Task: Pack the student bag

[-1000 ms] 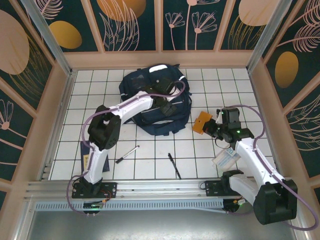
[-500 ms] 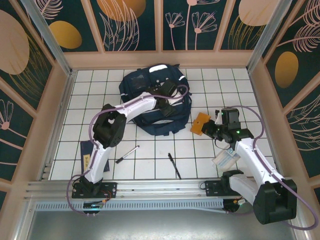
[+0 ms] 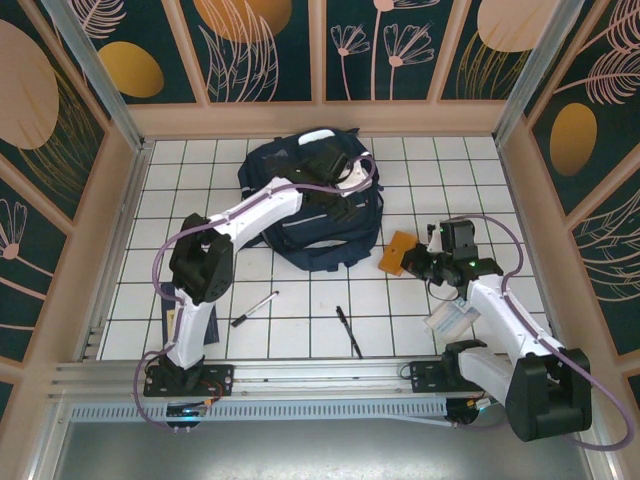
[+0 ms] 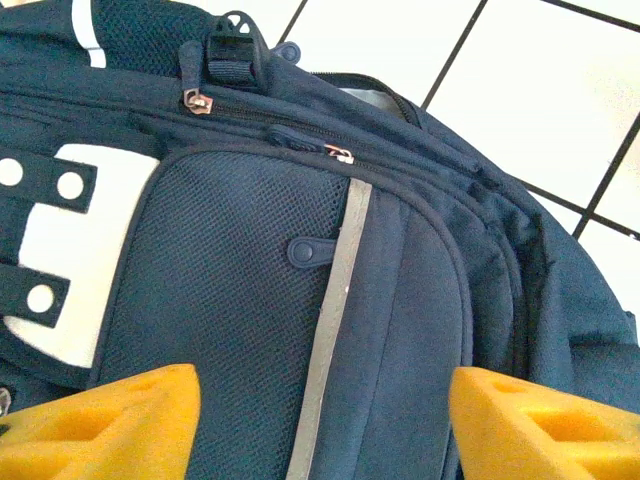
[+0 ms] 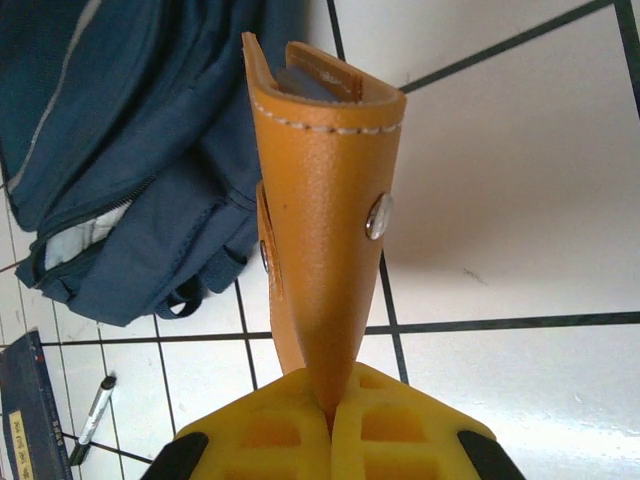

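Seen from above, the student bag (image 3: 330,235), navy blue with grey reflective stripes, lies on the white tiled table (image 3: 470,180), towards the far wall and a little left of centre. My left arm reaches across the bag, and my left claw (image 4: 320,425) hangs over its middle, towards the right side. In the left wrist view, my two yellow fingers (image 4: 110,420) stand spread wide apart with nothing between them. Below them are the bag's mesh front pocket, one grey stripe, two zip pulls and a pale patch crossed by dark straps with white dots.

My right claw (image 5: 330,400) is just to the right of the bag, near its lower right corner. Its yellow fingers are pressed together, pinching the edge of an orange leather case (image 5: 325,220) with pale stitching and a metal stud. The case points towards the bag but is apart from it.

On the near side of the bag lie a white pen (image 3: 255,308) and a black pen (image 3: 348,331). A dark-blue notebook (image 3: 168,300) lies near and left of the bag, partly under my left arm
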`<action>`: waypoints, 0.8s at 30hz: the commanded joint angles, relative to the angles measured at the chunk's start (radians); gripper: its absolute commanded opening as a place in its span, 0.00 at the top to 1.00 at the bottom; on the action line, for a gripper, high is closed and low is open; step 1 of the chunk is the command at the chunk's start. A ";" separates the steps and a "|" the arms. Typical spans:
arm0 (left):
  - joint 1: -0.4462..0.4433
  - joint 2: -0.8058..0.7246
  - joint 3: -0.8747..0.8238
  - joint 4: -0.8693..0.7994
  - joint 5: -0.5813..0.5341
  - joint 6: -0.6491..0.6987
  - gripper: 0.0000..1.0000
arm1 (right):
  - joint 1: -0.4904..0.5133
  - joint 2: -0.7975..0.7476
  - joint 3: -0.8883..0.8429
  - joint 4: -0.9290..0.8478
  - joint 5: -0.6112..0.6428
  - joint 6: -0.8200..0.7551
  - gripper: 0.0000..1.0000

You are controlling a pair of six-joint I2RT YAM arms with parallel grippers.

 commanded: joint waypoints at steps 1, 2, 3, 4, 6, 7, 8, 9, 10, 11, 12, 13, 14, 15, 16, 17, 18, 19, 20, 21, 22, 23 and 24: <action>-0.004 0.051 -0.020 -0.048 -0.049 0.016 0.30 | -0.010 -0.006 -0.016 0.018 0.007 -0.026 1.00; -0.004 0.040 -0.057 -0.028 -0.100 0.013 0.28 | -0.010 -0.010 -0.018 0.015 0.011 -0.031 1.00; -0.004 0.028 -0.091 -0.010 -0.141 0.008 0.27 | -0.010 -0.015 -0.020 0.015 0.014 -0.032 1.00; -0.002 0.011 -0.130 0.002 -0.182 0.006 0.25 | -0.010 -0.019 -0.024 0.017 0.011 -0.033 1.00; 0.003 -0.027 -0.200 0.006 -0.218 0.002 0.22 | -0.010 -0.020 -0.024 0.021 0.008 -0.031 1.00; 0.008 -0.054 -0.245 0.015 -0.226 0.000 0.22 | -0.010 -0.017 -0.023 0.022 0.006 -0.033 1.00; 0.014 -0.079 -0.284 0.028 -0.237 -0.004 0.21 | -0.010 -0.015 -0.021 0.021 0.008 -0.034 1.00; 0.020 -0.106 -0.325 0.042 -0.251 -0.007 0.20 | -0.010 -0.011 -0.019 0.020 0.008 -0.036 1.00; 0.027 -0.134 -0.359 0.050 -0.264 -0.010 0.19 | -0.010 -0.008 -0.021 0.022 0.005 -0.037 1.00; 0.034 -0.153 -0.382 0.054 -0.267 -0.014 0.18 | -0.010 -0.004 -0.021 0.023 0.002 -0.037 1.00; 0.047 -0.170 -0.402 0.055 -0.259 -0.022 0.18 | -0.011 -0.002 -0.023 0.024 -0.001 -0.036 1.00; 0.059 -0.190 -0.419 0.059 -0.242 -0.029 0.18 | -0.010 -0.002 -0.024 0.024 -0.007 -0.036 1.00; 0.068 -0.205 -0.435 0.066 -0.229 -0.027 0.18 | -0.010 0.001 -0.024 0.023 -0.010 -0.038 1.00; 0.072 -0.216 -0.453 0.075 -0.221 -0.008 0.17 | -0.010 0.003 -0.024 0.021 -0.011 -0.040 1.00; 0.073 -0.220 -0.471 0.082 -0.223 0.026 0.17 | -0.011 0.004 -0.023 0.021 -0.012 -0.042 1.00; 0.073 -0.215 -0.478 0.084 -0.225 0.048 0.17 | -0.010 0.005 -0.022 0.022 -0.015 -0.043 1.00; 0.072 -0.196 -0.473 0.083 -0.215 0.071 0.18 | -0.010 0.008 -0.021 0.023 -0.017 -0.045 1.00; 0.072 -0.174 -0.461 0.084 -0.187 0.089 0.17 | -0.010 0.012 -0.020 0.026 -0.019 -0.045 1.00; 0.072 -0.153 -0.447 0.086 -0.168 0.097 0.17 | -0.010 0.015 -0.019 0.029 -0.020 -0.047 1.00; 0.073 -0.118 -0.411 0.072 -0.147 0.098 0.17 | -0.011 0.019 -0.018 0.030 -0.022 -0.048 1.00; 0.072 -0.079 -0.366 0.056 -0.148 0.086 0.16 | -0.010 0.023 -0.017 0.030 -0.023 -0.050 1.00; 0.072 -0.047 -0.328 0.043 -0.156 0.078 0.17 | -0.010 0.026 -0.015 0.030 -0.023 -0.049 1.00; 0.073 -0.008 -0.284 0.021 -0.160 0.073 0.18 | -0.010 0.027 -0.015 0.033 -0.023 -0.050 1.00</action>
